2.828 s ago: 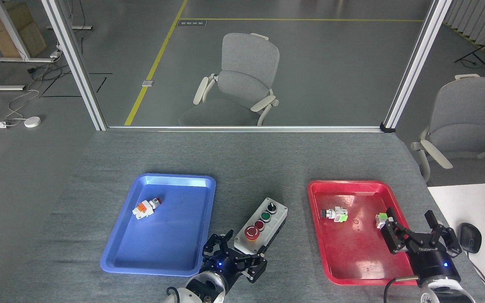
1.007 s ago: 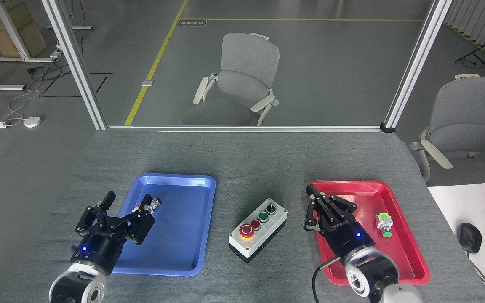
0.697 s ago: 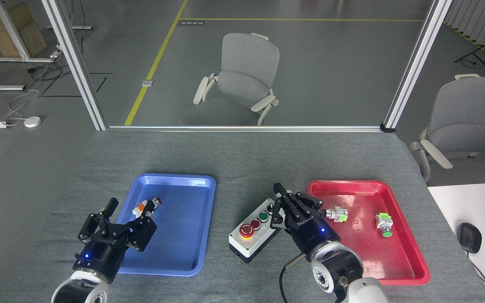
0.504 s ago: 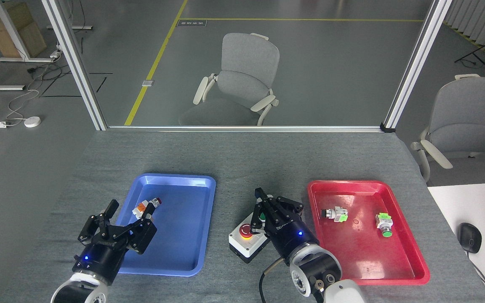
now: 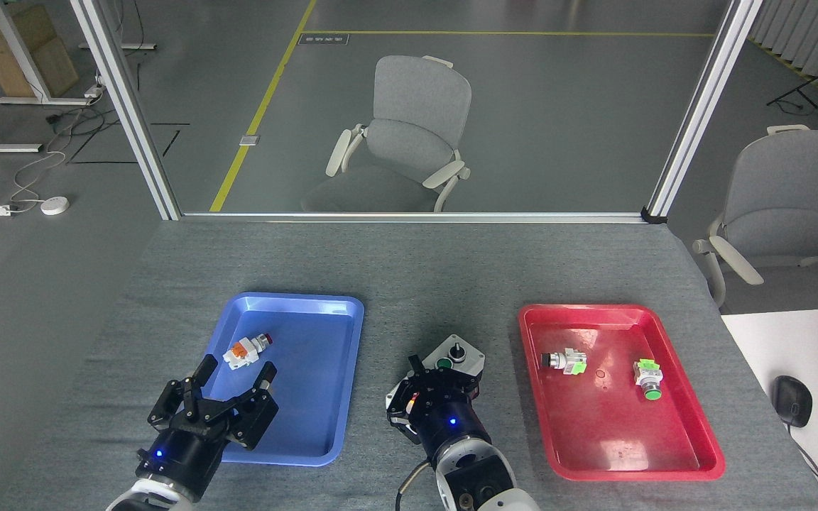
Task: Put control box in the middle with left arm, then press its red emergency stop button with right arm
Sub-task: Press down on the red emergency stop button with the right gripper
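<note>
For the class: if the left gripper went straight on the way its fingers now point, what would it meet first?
The left gripper points up and right over the blue tray. First in that line, as seen from above, is the loose orange-white push-button part, though height above the tray is unclear, so whether the gripper would meet it or anything else can't be told.

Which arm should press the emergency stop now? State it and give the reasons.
Right. The right gripper sits directly over the near end of the control box, where only a sliver of the red emergency stop button shows. The left gripper is open over the blue tray, well apart.
</note>
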Controlling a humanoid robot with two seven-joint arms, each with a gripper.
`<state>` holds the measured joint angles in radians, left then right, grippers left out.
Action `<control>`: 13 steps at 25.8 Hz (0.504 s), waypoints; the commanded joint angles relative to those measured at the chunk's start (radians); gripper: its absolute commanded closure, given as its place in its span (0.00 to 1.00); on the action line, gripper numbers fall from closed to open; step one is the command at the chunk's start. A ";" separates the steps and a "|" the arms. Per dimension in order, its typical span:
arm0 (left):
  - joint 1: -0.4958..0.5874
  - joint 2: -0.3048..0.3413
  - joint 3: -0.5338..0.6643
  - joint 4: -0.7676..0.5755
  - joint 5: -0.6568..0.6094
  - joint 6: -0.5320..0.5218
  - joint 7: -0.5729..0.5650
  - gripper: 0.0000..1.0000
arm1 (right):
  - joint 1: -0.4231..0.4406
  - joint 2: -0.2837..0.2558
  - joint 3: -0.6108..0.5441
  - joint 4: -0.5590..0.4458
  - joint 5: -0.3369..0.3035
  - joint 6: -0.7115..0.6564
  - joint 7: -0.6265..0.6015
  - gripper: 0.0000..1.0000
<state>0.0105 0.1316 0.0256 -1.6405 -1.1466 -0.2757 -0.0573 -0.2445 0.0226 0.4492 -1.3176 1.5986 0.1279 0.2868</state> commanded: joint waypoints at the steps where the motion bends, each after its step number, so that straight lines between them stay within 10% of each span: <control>1: 0.016 -0.013 -0.003 0.001 -0.001 -0.003 -0.001 0.01 | -0.016 0.030 0.017 0.063 0.034 0.059 0.035 1.00; 13: 0.009 -0.030 -0.001 -0.005 -0.002 0.006 -0.001 0.01 | -0.045 0.077 0.045 0.170 0.034 0.194 0.065 1.00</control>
<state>0.0138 0.1027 0.0243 -1.6452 -1.1489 -0.2698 -0.0586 -0.2731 0.0886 0.4925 -1.1784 1.6325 0.2899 0.3353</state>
